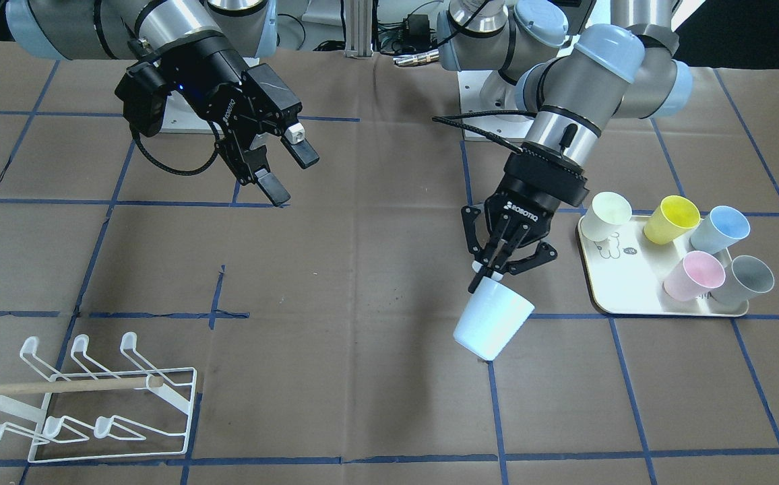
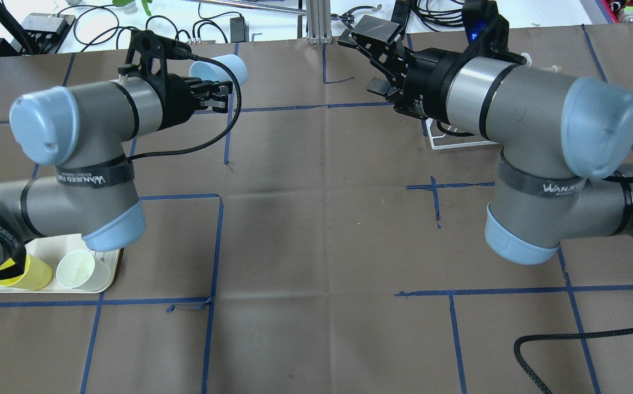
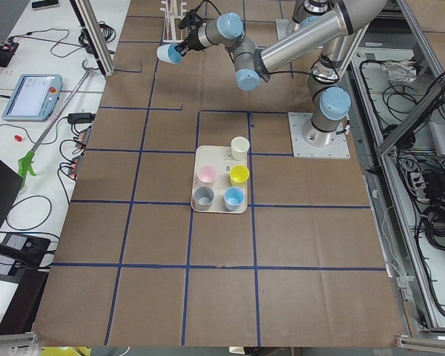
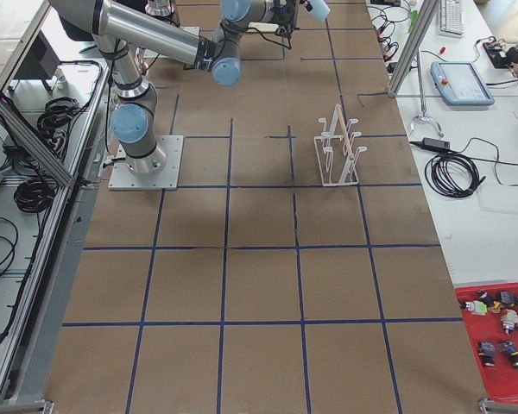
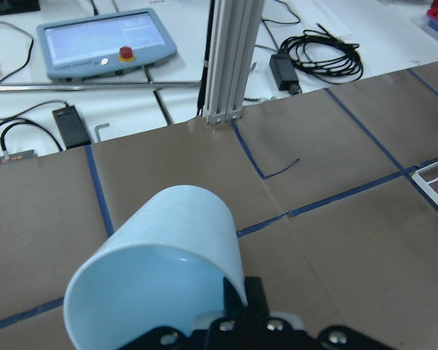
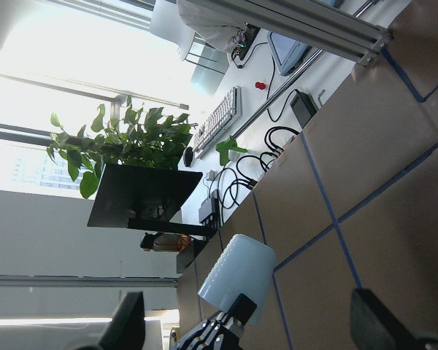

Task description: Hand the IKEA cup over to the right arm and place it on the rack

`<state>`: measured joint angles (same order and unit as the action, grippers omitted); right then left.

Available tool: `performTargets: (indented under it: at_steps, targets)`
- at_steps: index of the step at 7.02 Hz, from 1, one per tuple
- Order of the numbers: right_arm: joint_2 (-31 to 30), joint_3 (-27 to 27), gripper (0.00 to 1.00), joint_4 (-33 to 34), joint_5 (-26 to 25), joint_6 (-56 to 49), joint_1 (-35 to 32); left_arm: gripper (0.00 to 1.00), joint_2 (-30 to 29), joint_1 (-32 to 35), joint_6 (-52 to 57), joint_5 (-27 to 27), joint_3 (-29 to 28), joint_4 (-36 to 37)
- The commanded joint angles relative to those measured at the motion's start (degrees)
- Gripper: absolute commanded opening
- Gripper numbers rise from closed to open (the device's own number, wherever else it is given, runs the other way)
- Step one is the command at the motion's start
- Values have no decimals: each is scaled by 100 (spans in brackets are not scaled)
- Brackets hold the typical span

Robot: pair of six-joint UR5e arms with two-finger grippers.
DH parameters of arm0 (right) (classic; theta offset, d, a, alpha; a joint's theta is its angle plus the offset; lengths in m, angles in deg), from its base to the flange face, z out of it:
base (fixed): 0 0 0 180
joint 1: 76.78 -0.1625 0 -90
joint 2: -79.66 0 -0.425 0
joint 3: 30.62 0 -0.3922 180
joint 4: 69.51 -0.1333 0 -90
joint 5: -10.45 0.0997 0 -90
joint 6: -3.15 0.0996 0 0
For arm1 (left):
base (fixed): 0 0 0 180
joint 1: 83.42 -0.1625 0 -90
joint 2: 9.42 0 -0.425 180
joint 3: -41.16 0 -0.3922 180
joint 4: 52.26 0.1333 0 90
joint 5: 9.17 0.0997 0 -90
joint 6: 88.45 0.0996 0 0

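cup [image 1: 494, 318] in pale blue sits clamped in the left end effector [image 1: 505, 261], whose fingers are pinched together on the rim, one inside the mouth and one outside. it hangs clear of the surface [image 1: 362, 269], tipped over so its base points away from the wrist. the left wrist view shows the open mouth of the cup [image 5: 160, 277] facing the camera, with the finger on the rim at the lower right.

the right end effector [image 1: 290, 174] is off the surface with its two fingers spread apart and nothing between them. it is well apart from the cup, and in its own wrist view the cup [image 6: 237, 273] shows between the two dark fingertips.

the rack [image 1: 93, 404] stands on the surface on the robot's right side, toward the far edge from the robot, well apart from both end effectors.

a tray [image 1: 666, 313] lies on the robot's left side, near the left end effector. on it stand a cream cup [image 1: 605, 215], a yellow cup [image 1: 672, 219], a blue cup [image 1: 720, 229], a pink cup [image 1: 694, 275] and a grey cup [image 1: 743, 279].
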<state>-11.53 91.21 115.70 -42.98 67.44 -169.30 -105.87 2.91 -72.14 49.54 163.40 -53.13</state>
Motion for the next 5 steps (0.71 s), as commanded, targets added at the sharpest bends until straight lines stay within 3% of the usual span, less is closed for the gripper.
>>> performTargets:
  at_steps: [1,3,4,5]
  targets:
    - [310,672,99,1679,-45,1799,-3,0,-275,77,-311,-919,789,1959]
    - [758,973,100,2081,-106,2008,-3,0,-576,173,-978,-871,959,2722]
    - [882,983,100,2073,-324,1990,-20,0,-489,313,-1233,-644,950,2663]
    - [901,983,100,2116,-222,1964,-38,0,-480,489,-1296,-268,942,2637]
